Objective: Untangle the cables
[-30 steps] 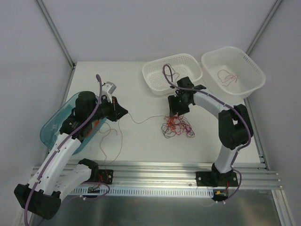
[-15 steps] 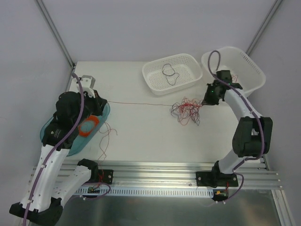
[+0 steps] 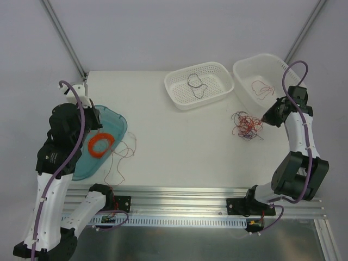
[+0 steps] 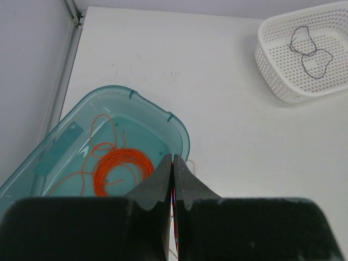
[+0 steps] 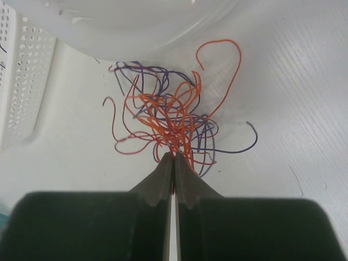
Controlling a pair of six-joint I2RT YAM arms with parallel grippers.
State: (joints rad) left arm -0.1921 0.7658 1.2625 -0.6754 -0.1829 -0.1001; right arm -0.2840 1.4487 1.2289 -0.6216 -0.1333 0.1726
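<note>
At the very tips of the right end effector (image 5: 173,156), clenched on a few red strands, the tangle of red and dark cables (image 5: 171,122) lies on the worktop (image 5: 283,109), just short of the white tub (image 5: 136,27). The left end effector (image 4: 172,159) is pinched on a thin red cable (image 4: 175,217). Beneath its tips is the teal tray (image 4: 182,136), with the orange coil (image 4: 122,171) to their left.

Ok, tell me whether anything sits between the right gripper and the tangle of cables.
Nothing visible does. The right gripper is shut, its fingertips pinching red strands at the near edge of the tangle, which lies on the table beside the white basket.
</note>
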